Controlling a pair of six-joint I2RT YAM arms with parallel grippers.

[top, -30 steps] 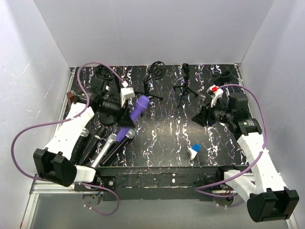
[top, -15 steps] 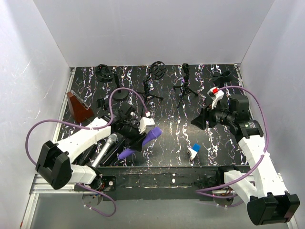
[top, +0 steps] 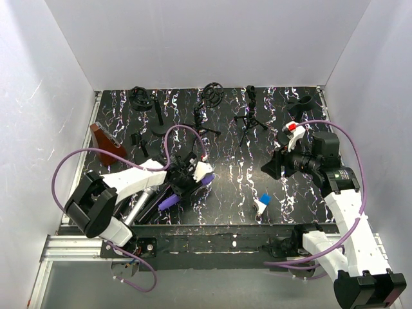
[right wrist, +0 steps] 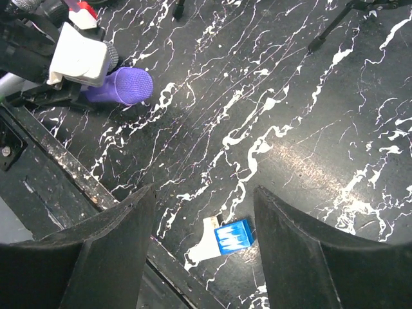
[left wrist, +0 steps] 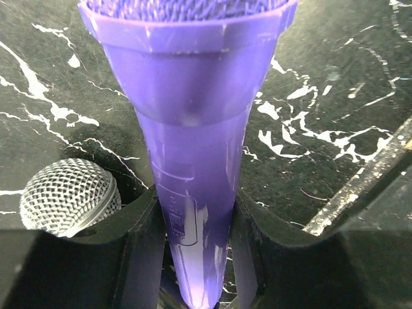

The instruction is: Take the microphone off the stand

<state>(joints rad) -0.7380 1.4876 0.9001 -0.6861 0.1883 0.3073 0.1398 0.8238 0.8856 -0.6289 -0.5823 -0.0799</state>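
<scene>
The purple microphone has dropped, within the last second, from up near the black stand to lie low just beside the silver microphone, as the overhead view shows. The left gripper is clamped on it, so removal looks done and only the set-down remains. The left wrist view shows its handle pinched between both fingers, with the silver grille just beside it. In the right wrist view, the right gripper is spread wide and empty, well apart from the silver microphone.
</scene>
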